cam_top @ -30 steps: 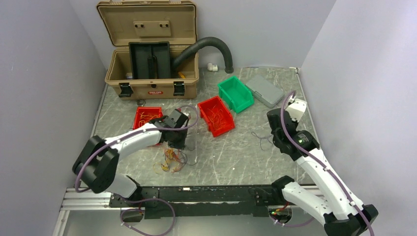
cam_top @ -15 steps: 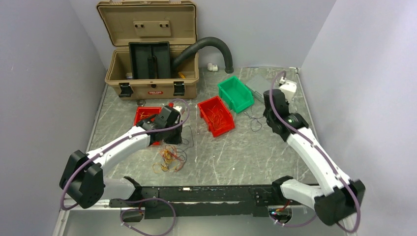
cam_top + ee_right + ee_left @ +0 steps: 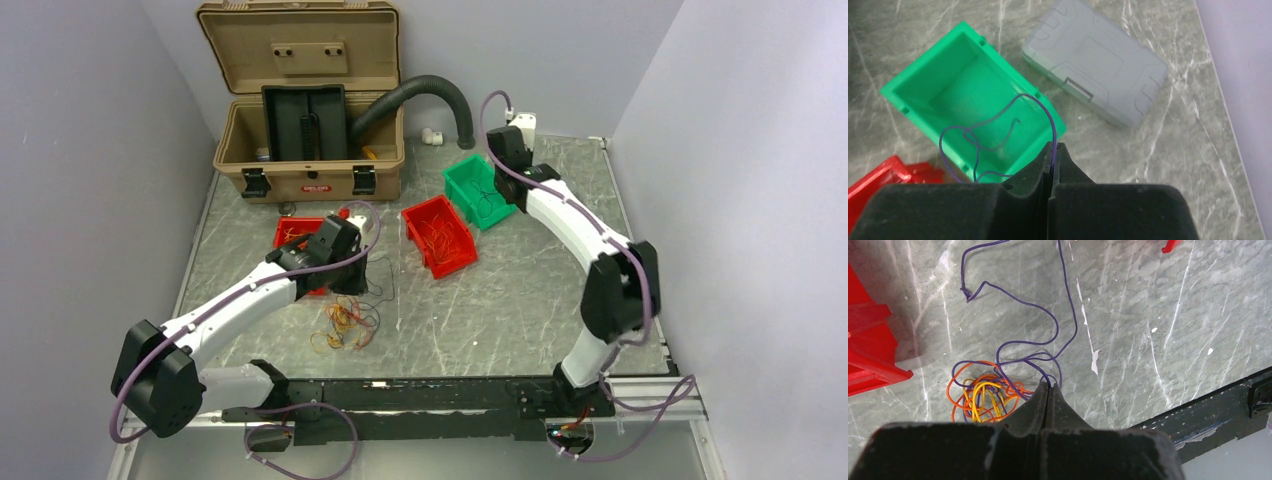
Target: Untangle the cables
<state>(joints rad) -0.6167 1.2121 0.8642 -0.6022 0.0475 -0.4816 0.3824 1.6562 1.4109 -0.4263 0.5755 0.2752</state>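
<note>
As it sits right now, left jaws: pinched shut on a purple wire (image 3: pixel 1067 282) that trails out of the orange-and-yellow tangle (image 3: pixel 980 395) on the counter (image 3: pixel 1148 340).
Right jaws: squeezed together on a loose purple strand (image 3: pixel 1054 131), dangling over the green bin (image 3: pixel 940 70).
Risk, left: pull too fast and the whole knot probably drags along or cinches tighter.
Risk, right: that strand looks springy, so it could flop over the rim once let go.

Bright even light, soft shadows, sharp focus, left pincer (image 3: pixel 1049 389) dark
</note>
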